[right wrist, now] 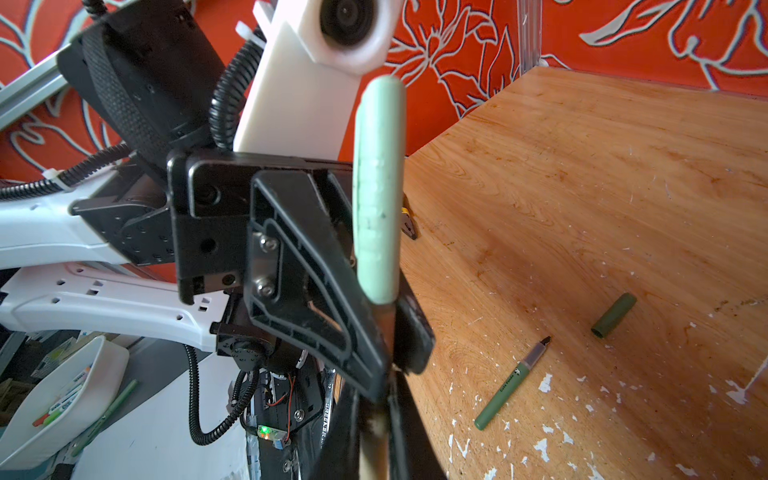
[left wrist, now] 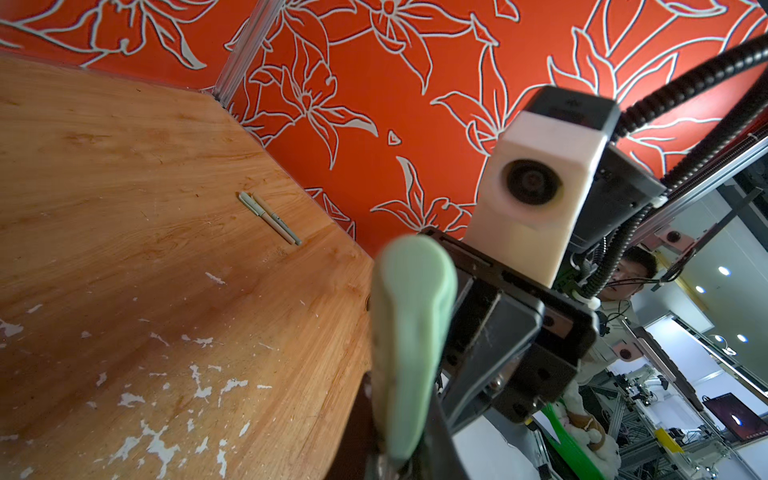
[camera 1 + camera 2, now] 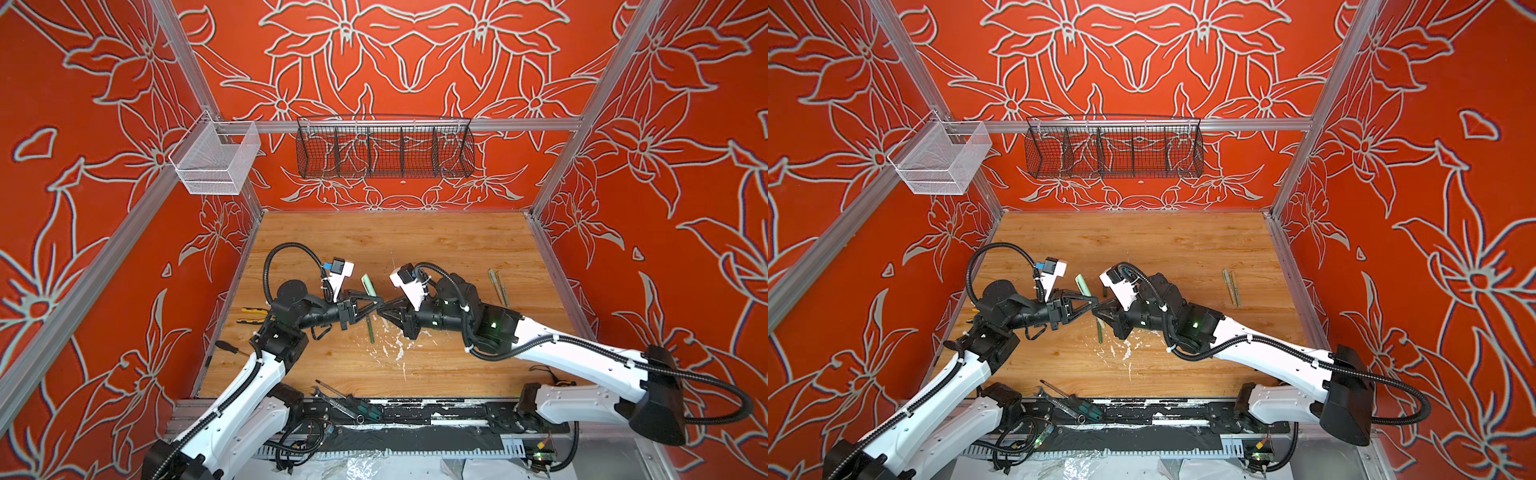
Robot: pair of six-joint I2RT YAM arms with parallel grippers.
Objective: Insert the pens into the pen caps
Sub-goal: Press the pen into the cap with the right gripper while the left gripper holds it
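Pale green stubby plastic pen cap sits just short of the middle of the wooden tabletop, where the two arms meet tip to tip. The left gripper is clenched on its lower end, so the cap pokes out of the pinch towards 12 o'clock, tilted a little.

The right gripper comes in from 3 o'clock, and its jaws are clamped too. Between them the right wrist view shows a sliver of beige pen barrel in line with the cap. Whether its tip is inside the cap I cannot tell; the fingers cover the join.

Just at 6 o'clock of the grippers a dark green stick pen lies uncapped on the wood among white paint flecks. Its dark green tube cap lies near it, apart.

Out at 3 o'clock two capped stick pens lie side by side, touching.

Yellow-and-black pliers rest at the 9 o'clock edge. Black-handled screwdrivers lie along the 6 o'clock edge.
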